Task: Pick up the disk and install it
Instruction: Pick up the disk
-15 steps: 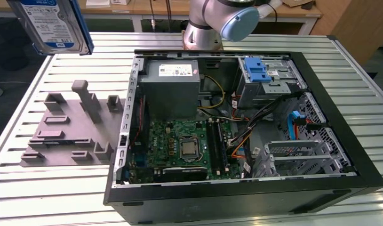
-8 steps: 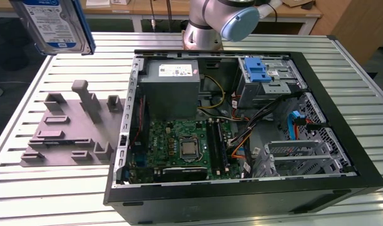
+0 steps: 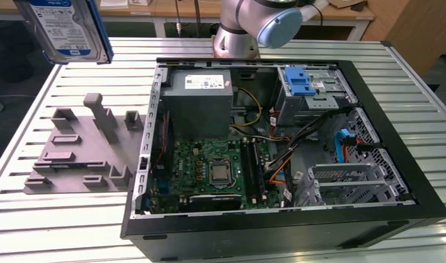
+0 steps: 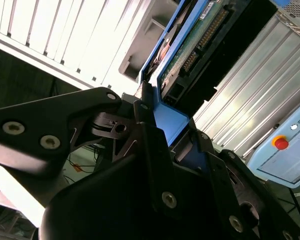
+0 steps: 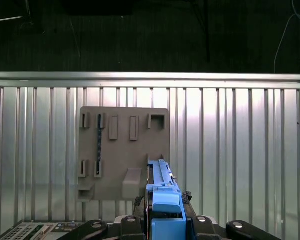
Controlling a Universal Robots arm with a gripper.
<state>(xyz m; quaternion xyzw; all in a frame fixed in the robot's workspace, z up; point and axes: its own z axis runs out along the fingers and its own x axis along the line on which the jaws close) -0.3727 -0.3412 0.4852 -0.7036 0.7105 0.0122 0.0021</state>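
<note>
Tool (image 4: 172, 127): mine, closed on the blue carrier of the disk (image 3: 66, 27), one black finger on each side. The contact faces are partly hidden, so the grip looks firm but I can't confirm it.

Disk: held in the air, touching nothing else. It hangs at the exterior view's upper left, label facing out.

Fixture plate (image 5: 122, 150): grey, with upright pegs, flat on the slatted metal desk (image 3: 69, 219). It lies behind the disk in the first wrist view.

Computer case (image 3: 281, 241): open, just beside the plate toward the exterior view's right. It contains a power supply box (image 3: 197, 98), a motherboard (image 3: 208, 170) and a blue-latched drive cage (image 3: 299, 82).
</note>
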